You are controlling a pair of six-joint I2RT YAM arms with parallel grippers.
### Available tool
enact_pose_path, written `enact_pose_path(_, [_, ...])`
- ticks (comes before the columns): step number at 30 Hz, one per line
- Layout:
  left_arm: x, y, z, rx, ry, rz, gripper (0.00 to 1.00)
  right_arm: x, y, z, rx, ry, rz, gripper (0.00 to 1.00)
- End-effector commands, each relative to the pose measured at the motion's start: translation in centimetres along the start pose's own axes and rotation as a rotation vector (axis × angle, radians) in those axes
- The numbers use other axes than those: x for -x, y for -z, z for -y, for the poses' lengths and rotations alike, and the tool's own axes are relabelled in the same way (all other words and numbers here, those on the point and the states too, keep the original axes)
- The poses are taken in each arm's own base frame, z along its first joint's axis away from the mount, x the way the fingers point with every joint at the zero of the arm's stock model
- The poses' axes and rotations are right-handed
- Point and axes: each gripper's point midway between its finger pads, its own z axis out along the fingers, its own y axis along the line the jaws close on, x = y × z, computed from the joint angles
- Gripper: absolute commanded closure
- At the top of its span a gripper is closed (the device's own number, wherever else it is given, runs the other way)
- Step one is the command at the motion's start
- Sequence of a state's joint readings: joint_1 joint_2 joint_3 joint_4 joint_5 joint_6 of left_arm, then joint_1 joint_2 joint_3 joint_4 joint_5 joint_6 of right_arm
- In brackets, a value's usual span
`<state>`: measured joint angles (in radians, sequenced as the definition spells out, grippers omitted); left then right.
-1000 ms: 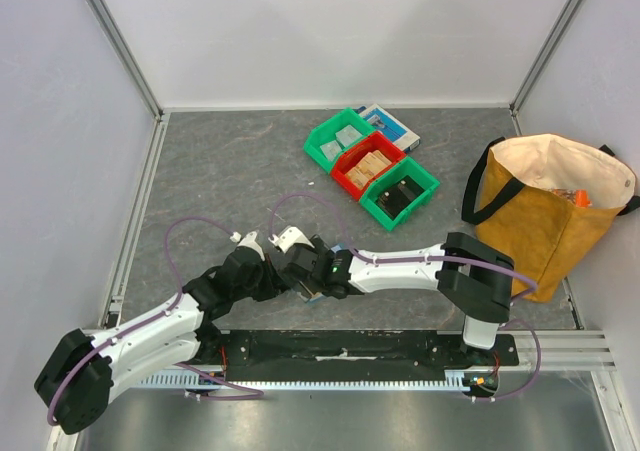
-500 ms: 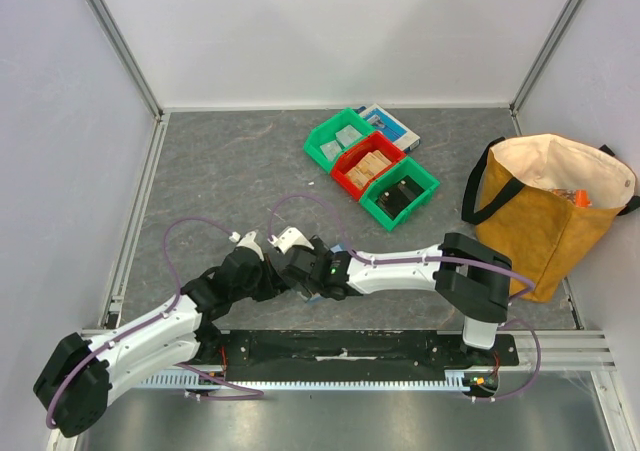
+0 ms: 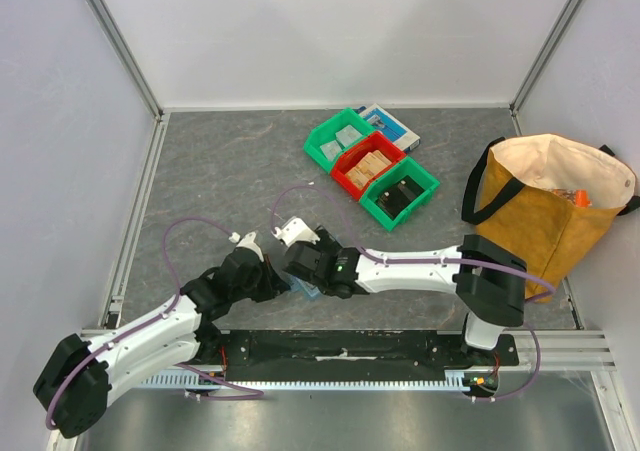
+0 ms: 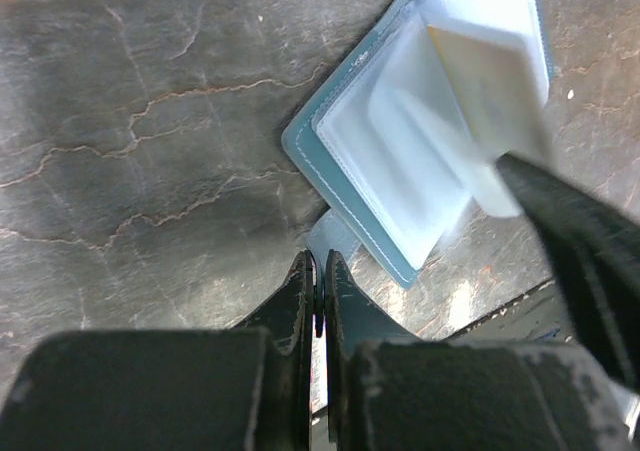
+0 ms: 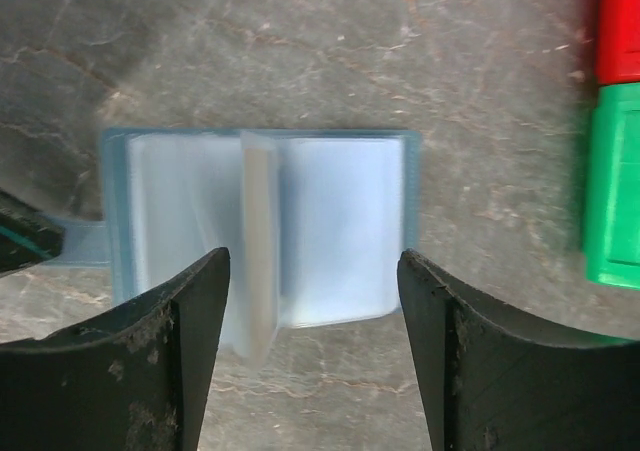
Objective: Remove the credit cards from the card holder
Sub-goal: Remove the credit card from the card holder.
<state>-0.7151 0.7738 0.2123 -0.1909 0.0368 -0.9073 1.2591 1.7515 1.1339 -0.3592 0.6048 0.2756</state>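
The slate-blue card holder (image 4: 400,161) lies open on the table, its clear pockets facing up. One pocket leaf stands raised in the middle (image 5: 258,241), and a pale tan credit card (image 4: 490,91) shows in it. My left gripper (image 4: 317,261) is shut on the holder's small tab (image 4: 335,236) at its edge. My right gripper (image 5: 313,271) hangs open just above the holder (image 5: 340,231), one finger on each side of its right half, holding nothing. From above, only a corner of the holder (image 3: 308,290) shows under the two wrists.
Three bins stand in a diagonal row at the back: green (image 3: 340,138), red (image 3: 366,165), green (image 3: 398,193). A blue-and-white flat box (image 3: 392,123) lies behind them. A tan tote bag (image 3: 550,211) stands at the right. White walls enclose the table.
My right gripper has shifted a little away from the table's near edge and its jaws have narrowed somewhat; a corner of the holder now shows below it. The left arm has not moved.
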Motion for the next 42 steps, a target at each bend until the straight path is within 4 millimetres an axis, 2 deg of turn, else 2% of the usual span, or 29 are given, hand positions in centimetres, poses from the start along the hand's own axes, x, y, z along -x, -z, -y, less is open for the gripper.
enact_pose_path(1, [0.1,0.6,0.5,-0.010,-0.043,-0.014,0.98,2.3,1.6,3.6,-0.106,-0.014,0.056,0.26])
enact_pose_path(6, [0.1,0.7,-0.2,0.024,-0.048,-0.008,0.98,1.2,0.8,5.7,-0.121,-0.045,0.022,0.27])
enact_pose_path(9, [0.4,0.7,-0.6,0.045,-0.050,0.003,0.98,0.3,0.2,6.1,-0.094,-0.059,0.000,0.28])
enact_pose_path(15, [1.2,0.7,-0.9,0.085,-0.066,0.032,0.98,-0.5,-0.4,4.2,0.026,-0.095,-0.004,0.28])
enact_pose_path(20, [1.5,0.5,-0.7,0.083,-0.071,0.035,0.97,0.2,-0.3,2.3,0.129,-0.117,0.017,0.29])
enact_pose_path(22, [1.7,0.6,-0.8,0.096,-0.074,0.046,0.95,0.3,-0.3,1.7,0.163,-0.127,0.022,0.28])
enact_pose_path(25, [2.8,1.0,-2.4,0.193,-0.087,0.095,0.90,0.4,-0.2,1.5,0.184,-0.143,0.027,0.29])
enact_pose_path(28, [4.4,1.5,-3.1,0.257,-0.102,0.151,0.80,0.2,-0.3,1.9,0.203,-0.184,0.026,0.32])
enact_pose_path(31, [6.0,1.8,-1.6,0.235,-0.115,0.184,0.58,0.0,-0.2,2.0,0.263,-0.249,0.033,0.45])
enact_pose_path(32, [6.5,1.9,-1.1,0.223,-0.115,0.193,0.48,0.0,-0.2,1.9,0.284,-0.267,0.039,0.48])
enact_pose_path(34, [7.1,2.2,0.3,0.186,-0.125,0.198,0.37,0.2,-0.1,1.9,0.316,-0.303,0.056,0.51])
enact_pose_path(36, [7.6,2.5,1.5,0.152,-0.124,0.205,0.32,0.1,0.0,1.9,0.345,-0.331,0.068,0.56])
enact_pose_path(42, [8.1,3.1,6.0,-0.044,-0.074,0.208,0.32,-0.2,-0.4,3.0,0.408,-0.423,0.099,0.71])
